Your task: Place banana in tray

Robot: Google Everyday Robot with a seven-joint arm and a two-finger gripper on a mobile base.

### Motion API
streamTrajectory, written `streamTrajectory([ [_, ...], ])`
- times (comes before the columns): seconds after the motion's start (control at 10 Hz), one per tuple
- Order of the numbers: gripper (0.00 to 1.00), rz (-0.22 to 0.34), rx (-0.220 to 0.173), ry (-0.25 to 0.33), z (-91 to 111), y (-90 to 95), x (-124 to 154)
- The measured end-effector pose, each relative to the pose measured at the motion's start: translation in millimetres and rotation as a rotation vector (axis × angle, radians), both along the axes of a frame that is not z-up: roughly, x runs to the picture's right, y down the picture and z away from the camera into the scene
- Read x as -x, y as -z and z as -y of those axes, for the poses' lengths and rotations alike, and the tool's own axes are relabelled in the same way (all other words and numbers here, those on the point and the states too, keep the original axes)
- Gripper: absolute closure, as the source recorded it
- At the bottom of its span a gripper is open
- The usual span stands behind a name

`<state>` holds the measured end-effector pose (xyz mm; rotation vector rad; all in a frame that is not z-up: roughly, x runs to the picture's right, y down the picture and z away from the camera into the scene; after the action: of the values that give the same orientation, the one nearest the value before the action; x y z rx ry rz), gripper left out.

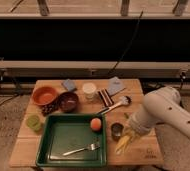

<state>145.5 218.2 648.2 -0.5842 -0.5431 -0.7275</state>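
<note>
Gripper (129,136) at the end of the white robot arm (163,112) hangs low over the wooden table (138,90), just right of the large dark green rectangular plastic tray (53,150). It holds the small pale yellow, slim banana (123,145), which hangs over the table outside the tray, beside the tray's right rim.

A small dark metal cup (117,131) stands between tray and gripper. Inside the tray lie a silver fork (83,148) and an orange ball (96,124).

By its look, the banana should be light, slightly soft and smooth-skinned; a gentle pinch across its middle seems safest.
</note>
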Motion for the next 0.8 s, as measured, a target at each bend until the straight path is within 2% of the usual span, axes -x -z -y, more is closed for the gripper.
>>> streamTrajectory([
  [0.2,1.00,0.052,-0.006,0.049,1.8,1.9,56.5],
  [0.5,1.00,0.114,-0.011,0.114,7.6,-4.4,126.2],
  [0.6,1.00,0.128,-0.013,0.130,9.0,-6.7,141.9],
  [0.7,0.98,0.143,-0.016,0.147,10.7,-10.1,160.5],
  [0.8,0.90,0.160,-0.021,0.164,12.6,-14.6,183.1],
])
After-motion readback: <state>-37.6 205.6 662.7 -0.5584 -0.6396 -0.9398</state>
